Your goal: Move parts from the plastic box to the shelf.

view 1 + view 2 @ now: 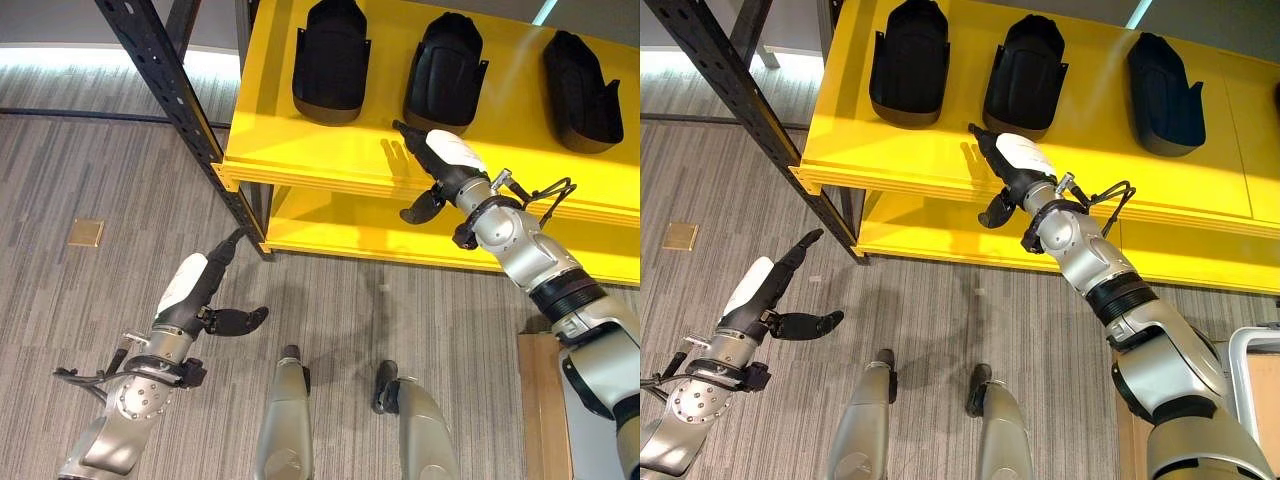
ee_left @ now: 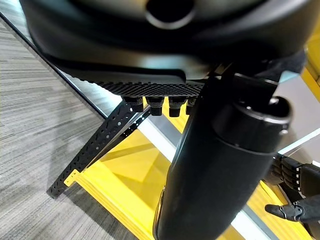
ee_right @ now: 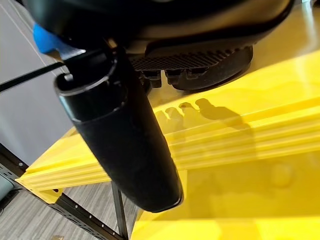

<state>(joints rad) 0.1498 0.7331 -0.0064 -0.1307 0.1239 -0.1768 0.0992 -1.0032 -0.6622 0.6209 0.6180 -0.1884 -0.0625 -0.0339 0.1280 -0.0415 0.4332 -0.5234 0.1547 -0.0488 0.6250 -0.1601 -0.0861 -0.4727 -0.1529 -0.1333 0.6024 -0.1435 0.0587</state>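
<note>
Parts on shelf, lengthwise front-to-back (three, side by side)

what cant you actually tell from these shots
- Plastic box: where it stands cannot be told.
- Far-left black part: its top reaches the left eye view's edge.
- Lower shelf board: what lies further in is hidden under the top shelf board.
- Right hand: open above the top board; contact unclear.
- Left hand: open and holding nothing, over the floor.
</note>
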